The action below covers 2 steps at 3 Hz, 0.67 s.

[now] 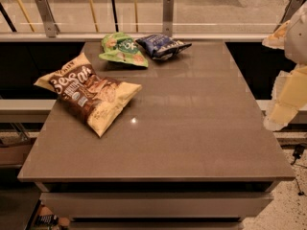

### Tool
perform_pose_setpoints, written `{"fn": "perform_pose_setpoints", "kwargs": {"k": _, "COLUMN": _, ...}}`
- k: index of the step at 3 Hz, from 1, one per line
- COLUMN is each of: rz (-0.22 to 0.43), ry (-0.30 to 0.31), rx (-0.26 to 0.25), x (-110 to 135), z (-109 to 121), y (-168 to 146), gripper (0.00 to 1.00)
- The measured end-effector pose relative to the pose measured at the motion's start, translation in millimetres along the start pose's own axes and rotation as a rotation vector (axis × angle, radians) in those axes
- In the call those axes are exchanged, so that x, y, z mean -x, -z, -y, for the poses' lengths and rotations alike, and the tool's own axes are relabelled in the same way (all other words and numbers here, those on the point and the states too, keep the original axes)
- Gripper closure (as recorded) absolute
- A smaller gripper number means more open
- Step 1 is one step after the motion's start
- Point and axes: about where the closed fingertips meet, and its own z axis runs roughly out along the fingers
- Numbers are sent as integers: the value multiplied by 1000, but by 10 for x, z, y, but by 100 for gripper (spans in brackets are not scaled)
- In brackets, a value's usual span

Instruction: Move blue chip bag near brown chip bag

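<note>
3 bags lie on the grey table (192, 128), 2 of them on its left half. The blue chip bag (162, 46) sits at the far edge, just right of centre, lying flat with its crinkled end pointing right. Its left end touches or slightly overlaps the green snack bag (123, 49), which lies just beside it on the left, also at the far edge. The brown chip bag (88, 92) rests nearer and further left, puffed up and lying diagonally, with 1 corner hanging a little past the left edge of the table. The blue bag and the brown bag are well apart, with the green bag roughly between them at the far side, so the task looks not yet begun.

The gripper (287, 92) appears at the right edge of the view as a pale, blurred shape, off the right side of the table and above its surface. It is far from every bag and holds nothing that can be seen. It is open. Only part of the arm shows, so its pose beyond hanging to the right is unclear.

To reach the blue bag, the gripper would likely need to travel left and toward the far edge. The touching green bag means the approach should favour the blue bag's right end.
</note>
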Motion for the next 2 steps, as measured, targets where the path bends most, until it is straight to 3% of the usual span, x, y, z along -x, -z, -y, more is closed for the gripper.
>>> {"fn": "perform_pose_setpoints", "kwargs": {"k": 2, "rz": 2, "ry": 9, "rx": -19, "x": 12, "z": 52, "y": 16, "gripper": 0}}
